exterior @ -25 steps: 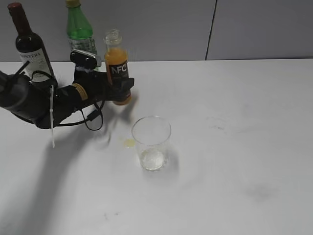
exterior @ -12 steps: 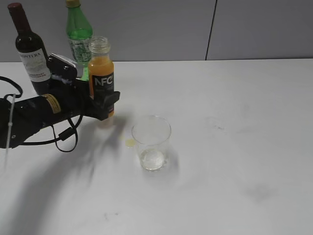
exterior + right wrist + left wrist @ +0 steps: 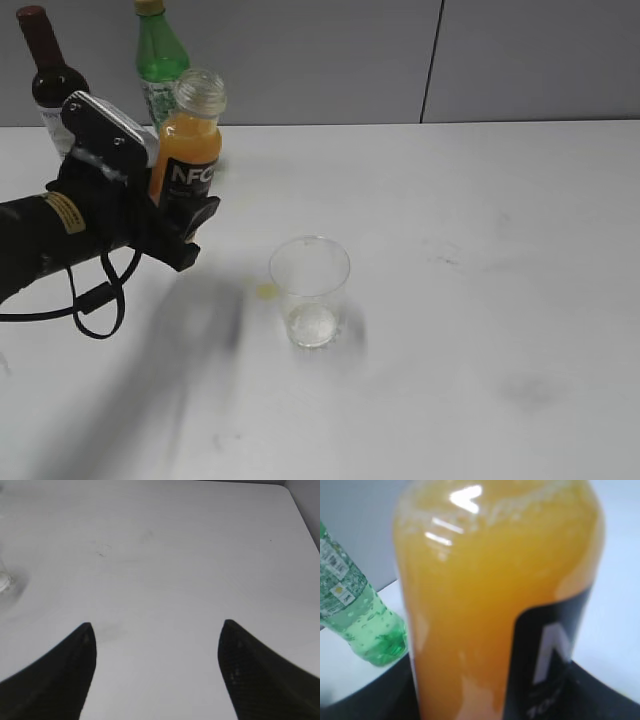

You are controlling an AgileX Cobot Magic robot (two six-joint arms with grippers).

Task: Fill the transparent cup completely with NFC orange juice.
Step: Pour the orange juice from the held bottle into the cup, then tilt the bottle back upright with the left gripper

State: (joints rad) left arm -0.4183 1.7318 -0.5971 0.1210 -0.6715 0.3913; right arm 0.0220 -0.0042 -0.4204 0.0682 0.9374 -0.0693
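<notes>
Exterior view shows my left gripper (image 3: 185,215) clamped around the lower body of the NFC bottle (image 3: 188,150), holding it clear of the white table (image 3: 480,250) with its neck leaning a little to the right and its mouth uncapped. The NFC orange juice (image 3: 188,146) fills the bottle up to its shoulder. The transparent cup (image 3: 310,291) stands upright on the table to the right of the bottle and lower in the frame, apart from it, with nothing orange in it and only a pale glint at its base. A small yellowish spot (image 3: 265,291) lies on the table just beside the cup's left side. Behind my arm, at the back edge of the table, stand a dark wine bottle (image 3: 48,68) and a green soda bottle (image 3: 160,58). From my left wrist, the orange liquid and the black label (image 3: 547,655) fill nearly the whole frame, with the green bottle off to the left behind it. From my right wrist, my right gripper (image 3: 156,672) hangs over bare table with its two dark fingers (image 3: 65,675) spread wide apart and nothing between them; a sliver of the cup's base shows at the far left edge.
</notes>
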